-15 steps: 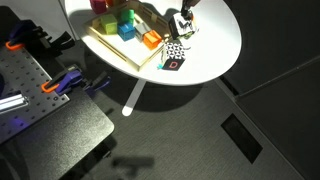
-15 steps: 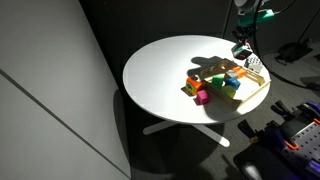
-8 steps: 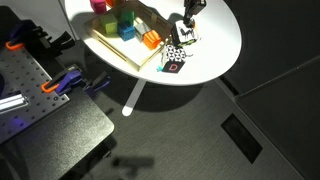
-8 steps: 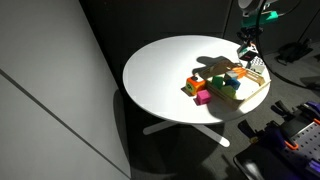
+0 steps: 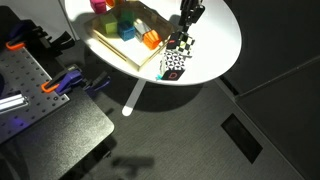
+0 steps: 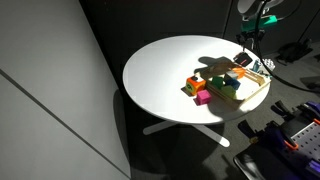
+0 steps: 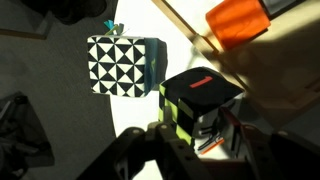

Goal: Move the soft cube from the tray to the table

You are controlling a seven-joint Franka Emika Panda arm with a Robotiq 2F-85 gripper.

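Gripper (image 7: 203,138) is clamped on the small black-and-white soft cube with yellowish edges (image 7: 198,98), over the round white desk (image 5: 215,45). A triangle-patterned black-and-white cube (image 7: 122,65) sits just beside it at the desk's rim, with the shallow pale wooden tray (image 5: 112,52) just behind.

Panda arm (image 5: 191,10), gripper (image 5: 182,40): held low, pointing down.
Arm enters from above in both exterior views; wrist view shows dark fingers (image 7: 135,152) closed on the cube with yellowish edges.
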